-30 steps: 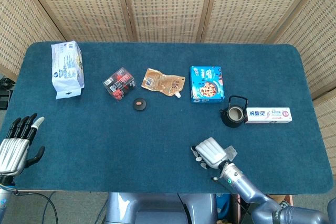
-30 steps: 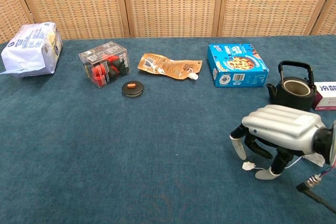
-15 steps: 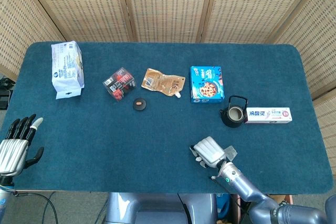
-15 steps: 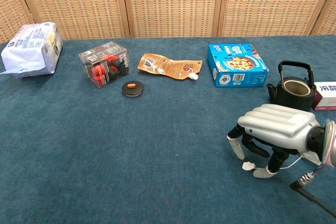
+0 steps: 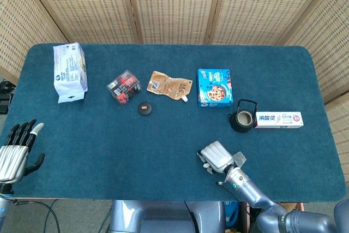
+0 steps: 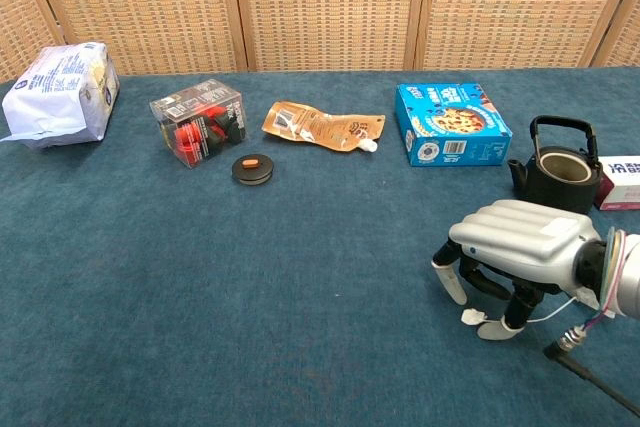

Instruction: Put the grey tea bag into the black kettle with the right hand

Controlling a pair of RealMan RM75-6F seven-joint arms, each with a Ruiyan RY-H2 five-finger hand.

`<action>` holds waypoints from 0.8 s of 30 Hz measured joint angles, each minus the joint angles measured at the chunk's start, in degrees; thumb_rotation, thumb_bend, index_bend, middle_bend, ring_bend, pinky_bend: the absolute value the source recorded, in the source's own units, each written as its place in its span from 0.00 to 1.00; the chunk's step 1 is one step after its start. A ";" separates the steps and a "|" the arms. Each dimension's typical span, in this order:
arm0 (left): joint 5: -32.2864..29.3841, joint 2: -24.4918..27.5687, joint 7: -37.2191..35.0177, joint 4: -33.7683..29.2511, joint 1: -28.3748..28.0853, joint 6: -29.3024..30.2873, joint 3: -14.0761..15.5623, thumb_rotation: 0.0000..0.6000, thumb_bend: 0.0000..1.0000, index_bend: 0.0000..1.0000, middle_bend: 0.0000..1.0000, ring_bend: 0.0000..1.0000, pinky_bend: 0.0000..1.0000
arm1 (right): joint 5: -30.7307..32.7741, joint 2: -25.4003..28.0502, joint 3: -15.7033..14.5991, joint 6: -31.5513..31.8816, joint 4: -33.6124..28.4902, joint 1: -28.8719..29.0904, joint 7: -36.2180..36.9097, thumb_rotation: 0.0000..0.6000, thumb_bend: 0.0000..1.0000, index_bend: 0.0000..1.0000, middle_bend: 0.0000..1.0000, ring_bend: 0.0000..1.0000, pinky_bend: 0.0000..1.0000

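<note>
Right hand (image 6: 515, 247) is arching palm-down on the worktop (image 5: 163, 145), fingertips around the tea bag's small white tag (image 6: 472, 317); grey tea bag (image 5: 238, 159) is peeking out behind it, grip uncertain; black kettle (image 5: 243, 117) is sitting farther back, slightly right; left hand (image 5: 13, 154) is idling open, far off.

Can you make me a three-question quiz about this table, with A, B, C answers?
1. Where does the black kettle stand?
A. beside the toothpaste box
B. on the blue cookie box
C. by the white bag

2. What colour is the table cloth?
A. red
B. dark blue
C. yellow

3. Does the kettle have a lid on?
A. yes
B. no, it is open on top
C. it lies on its side

Answers: 1 A, the toothpaste box sits right next to it. 2 B, the cloth is dark blue all over. 3 B, you can see inside it from above.
</note>
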 measured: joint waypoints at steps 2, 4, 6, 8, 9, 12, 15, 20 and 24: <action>0.04 -0.05 -0.09 0.14 0.01 0.00 0.04 1.00 0.41 0.00 0.00 0.00 0.00 | 0.25 -0.05 0.03 -0.01 0.09 0.11 -0.10 1.00 0.42 0.60 0.88 0.89 0.95; 0.04 -0.11 -0.21 0.24 0.01 0.02 0.04 1.00 0.41 0.00 0.00 0.00 0.00 | 0.51 -0.08 0.06 0.04 0.14 0.24 -0.18 1.00 0.44 0.60 0.88 0.89 0.95; 0.05 -0.12 -0.29 0.29 0.02 0.02 0.06 1.00 0.41 0.00 0.00 0.00 0.00 | 0.62 -0.03 0.05 0.11 0.10 0.34 -0.26 1.00 0.45 0.60 0.88 0.89 0.95; 0.05 -0.14 -0.37 0.36 0.00 0.01 0.05 1.00 0.41 0.00 0.00 0.00 0.00 | 0.72 0.02 0.04 0.18 0.00 0.42 -0.29 1.00 0.46 0.60 0.88 0.89 0.95; 0.07 -0.15 -0.40 0.39 -0.02 -0.01 0.05 1.00 0.41 0.00 0.00 0.00 0.00 | 0.77 0.06 0.05 0.25 -0.06 0.46 -0.30 1.00 0.47 0.61 0.88 0.89 0.95; 0.13 -0.21 -0.42 0.46 -0.07 -0.10 0.10 1.00 0.41 0.00 0.00 0.00 0.00 | 0.90 0.15 0.02 0.36 -0.16 0.58 -0.35 1.00 0.48 0.61 0.88 0.89 0.95; 0.16 -0.24 -0.41 0.49 -0.15 -0.16 0.08 1.00 0.41 0.00 0.00 0.00 0.00 | 1.09 0.23 -0.03 0.37 -0.24 0.74 -0.42 1.00 0.49 0.61 0.88 0.89 0.95; 0.18 -0.25 -0.37 0.49 -0.26 -0.35 0.12 1.00 0.41 0.00 0.00 0.00 0.00 | 1.32 0.30 -0.12 0.47 -0.37 0.92 -0.47 1.00 0.51 0.61 0.88 0.89 0.95; 0.18 -0.26 -0.34 0.50 -0.32 -0.47 0.14 1.00 0.41 0.00 0.00 0.00 0.00 | 1.41 0.28 -0.19 0.52 -0.40 1.02 -0.42 1.00 0.54 0.61 0.88 0.89 0.95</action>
